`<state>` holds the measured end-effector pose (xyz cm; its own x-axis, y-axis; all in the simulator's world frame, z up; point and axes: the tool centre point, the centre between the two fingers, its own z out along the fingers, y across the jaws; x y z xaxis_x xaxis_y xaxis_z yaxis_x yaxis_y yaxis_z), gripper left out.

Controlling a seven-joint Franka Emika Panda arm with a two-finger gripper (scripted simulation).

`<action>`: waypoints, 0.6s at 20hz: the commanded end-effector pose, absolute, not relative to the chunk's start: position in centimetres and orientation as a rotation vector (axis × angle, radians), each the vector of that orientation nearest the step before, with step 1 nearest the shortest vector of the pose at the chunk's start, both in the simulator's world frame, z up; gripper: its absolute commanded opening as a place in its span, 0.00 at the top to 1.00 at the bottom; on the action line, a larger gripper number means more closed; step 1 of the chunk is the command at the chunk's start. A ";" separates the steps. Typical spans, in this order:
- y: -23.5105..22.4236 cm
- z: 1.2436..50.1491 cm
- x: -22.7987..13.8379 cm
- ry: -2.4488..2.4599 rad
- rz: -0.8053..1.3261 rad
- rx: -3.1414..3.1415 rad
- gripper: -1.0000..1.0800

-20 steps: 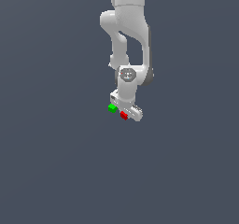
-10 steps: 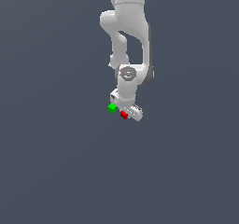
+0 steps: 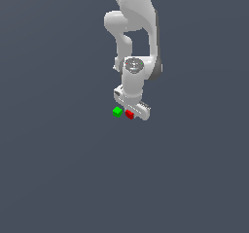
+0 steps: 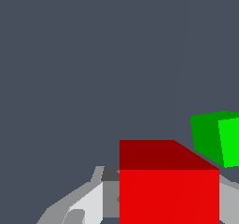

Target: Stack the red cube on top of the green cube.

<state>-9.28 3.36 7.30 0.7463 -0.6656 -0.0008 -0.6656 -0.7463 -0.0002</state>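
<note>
1. The hand [image 3: 134, 111] straddles the red cube [image 3: 129, 114]; whether it pinches, I cannot tell.
2. The green cube [image 3: 117, 111] sits just beside the red cube.
3. Risk: a finger could nudge the green cube.

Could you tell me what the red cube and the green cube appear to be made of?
Both are simulator renders, so material is open. The red cube shows flat, matte, uniform faces with no grain or gloss, like painted plastic or wood. The green cube looks the same: plain, matte, sharp-edged.
</note>
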 end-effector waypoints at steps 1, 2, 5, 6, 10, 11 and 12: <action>3.3 8.9 -9.3 1.119 0.000 -2.935 1.00; 3.3 9.5 -9.3 1.119 0.000 -2.935 1.00; 3.3 10.8 -9.2 1.120 0.000 -2.935 1.00; 3.3 11.1 -9.2 1.120 0.000 -2.935 1.00; 3.3 11.9 -9.2 1.120 0.000 -2.935 1.00; 3.3 12.0 -9.2 1.120 0.000 -2.935 1.00; 3.3 12.0 -9.1 1.119 0.000 -2.936 1.00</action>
<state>-9.15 3.30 11.88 0.7459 -0.6660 0.0003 -0.6660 -0.7459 -0.0004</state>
